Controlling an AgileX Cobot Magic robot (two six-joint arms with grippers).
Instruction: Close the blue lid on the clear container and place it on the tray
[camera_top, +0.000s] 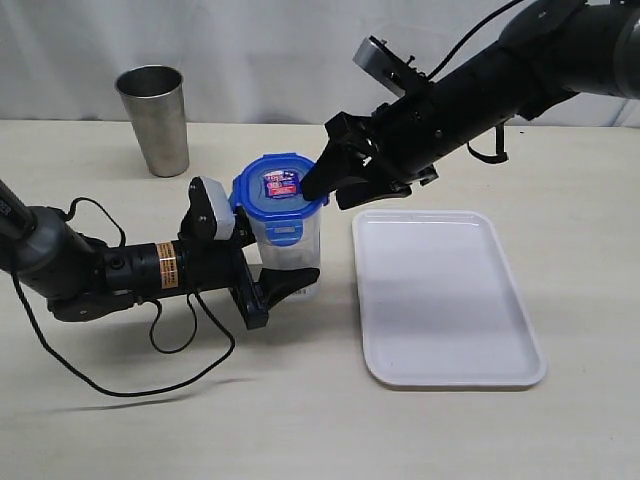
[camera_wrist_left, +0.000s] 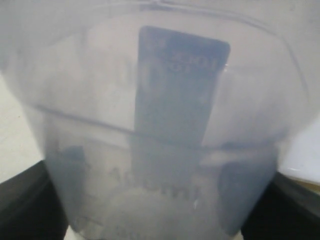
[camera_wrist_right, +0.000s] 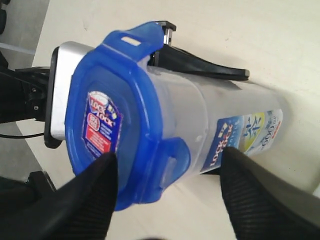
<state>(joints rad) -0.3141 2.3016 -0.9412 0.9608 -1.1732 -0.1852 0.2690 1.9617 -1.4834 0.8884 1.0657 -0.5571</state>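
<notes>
Two arms meet at the clear container (camera_top: 290, 248), which stands upright on the tabletop (camera_top: 300, 420), just left of the tray (camera_top: 440, 300) and apart from it. The blue lid (camera_top: 280, 185) sits on the container's mouth with its sticker facing up. In the right wrist view one flap of the lid (camera_wrist_right: 115, 125) lies folded down against the container (camera_wrist_right: 215, 120), while another stands out from the rim.

The left end effector (camera_top: 283, 283) comes in low from the left and pinches the container near its base, with one finger in front of the wall and the other behind it. In the left wrist view the container (camera_wrist_left: 165, 125) fills almost everything we see, blurred, with a dark finger at either lower corner.

The right end effector (camera_top: 335, 187) reaches down from the upper right with its fingers spread and nothing between them. One fingertip is at the lid's right edge, but we cannot tell whether it touches.

A steel cup (camera_top: 155, 115) stands well behind the container to the left. The tray lies flat and white on the tabletop.
</notes>
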